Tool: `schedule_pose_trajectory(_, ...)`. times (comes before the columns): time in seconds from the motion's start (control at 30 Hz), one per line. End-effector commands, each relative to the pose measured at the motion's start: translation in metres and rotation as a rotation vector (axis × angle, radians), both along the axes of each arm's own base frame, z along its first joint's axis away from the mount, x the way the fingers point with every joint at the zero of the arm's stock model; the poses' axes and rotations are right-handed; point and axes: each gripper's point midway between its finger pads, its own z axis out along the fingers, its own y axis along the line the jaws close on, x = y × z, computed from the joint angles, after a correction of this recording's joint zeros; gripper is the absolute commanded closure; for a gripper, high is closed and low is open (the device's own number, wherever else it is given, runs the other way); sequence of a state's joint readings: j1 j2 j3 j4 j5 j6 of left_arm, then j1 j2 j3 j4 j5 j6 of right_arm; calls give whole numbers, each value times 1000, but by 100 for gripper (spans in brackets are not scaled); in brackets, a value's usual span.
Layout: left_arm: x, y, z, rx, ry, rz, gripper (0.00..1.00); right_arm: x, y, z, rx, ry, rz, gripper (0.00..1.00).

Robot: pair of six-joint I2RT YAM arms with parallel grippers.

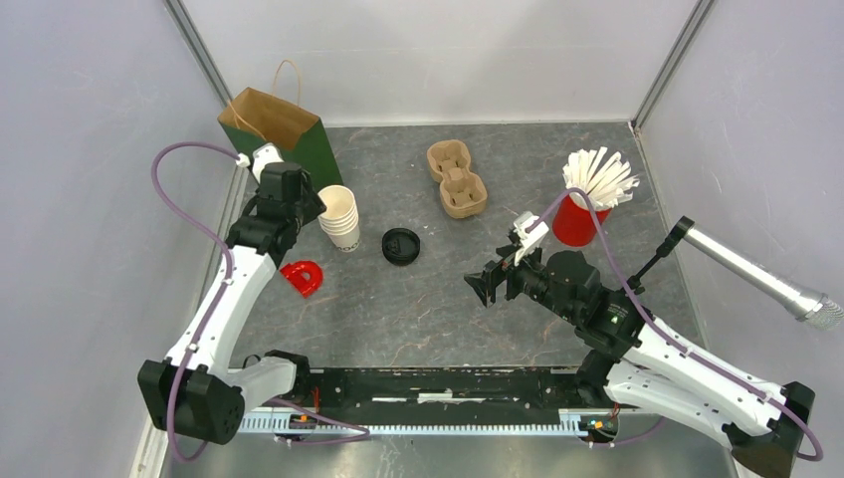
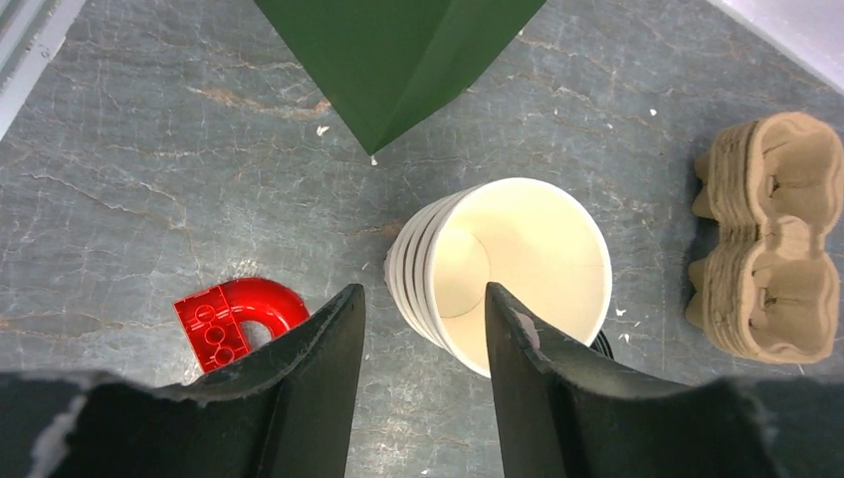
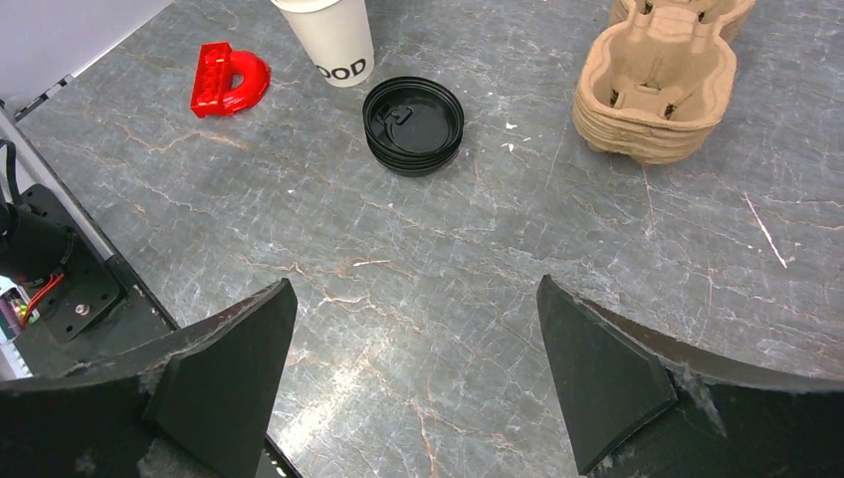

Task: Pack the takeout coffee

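No lidded white cup shows in any view. A stack of lidless white cups (image 1: 340, 217) stands left of centre; in the right wrist view its lowest cup (image 3: 328, 40) carries dark lettering. A small stack of round black lids (image 1: 400, 245) lies on the table to its right, also in the right wrist view (image 3: 413, 124). My left gripper (image 1: 307, 204) is open and empty above the cup stack (image 2: 508, 269), its fingers (image 2: 323, 378) over the stack's near rim. My right gripper (image 1: 485, 284) is open and empty over bare table (image 3: 416, 284), right of the lids.
A green paper bag (image 1: 284, 134) stands open at the back left, behind the cups. Stacked pulp cup carriers (image 1: 456, 179) lie at the back centre. A red cup of white straws (image 1: 582, 214) stands at the right. A red curved brick (image 1: 302, 277) lies near the left arm. A microphone (image 1: 756, 274) pokes in from the right.
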State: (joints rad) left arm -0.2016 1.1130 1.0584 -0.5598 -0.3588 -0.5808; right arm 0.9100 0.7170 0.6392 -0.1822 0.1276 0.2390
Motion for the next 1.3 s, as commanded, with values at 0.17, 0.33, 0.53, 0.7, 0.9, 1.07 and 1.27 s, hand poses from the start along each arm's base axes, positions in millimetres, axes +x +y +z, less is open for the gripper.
schedule_pose_trajectory(0.17, 21, -10, -19, -58, -4, -36, 57, -1, 0, -3, -9, 13, 1, 2)
schedule_pose_trajectory(0.33, 20, -6, -32, -31, 43, -35, 65, 0, 0, -7, -13, 23, -11, 2)
schedule_pose_trajectory(0.53, 20, -7, -30, -25, 52, -59, 77, 1, 0, -13, -22, 38, -17, 2)
schedule_pose_trajectory(0.7, 23, -9, -15, -7, 31, -91, 93, 0, -1, -19, -23, 51, -23, 2)
schedule_pose_trajectory(0.9, 29, -19, -2, -31, 11, -136, 98, 2, -1, -19, -26, 57, -34, 2)
schedule_pose_trajectory(1.07, 33, -23, 14, -51, -23, -148, 98, 4, -2, -21, -28, 60, -45, 2)
schedule_pose_trajectory(1.27, 34, -26, 33, -56, -55, -169, 98, 5, -1, -24, -38, 67, -49, 2)
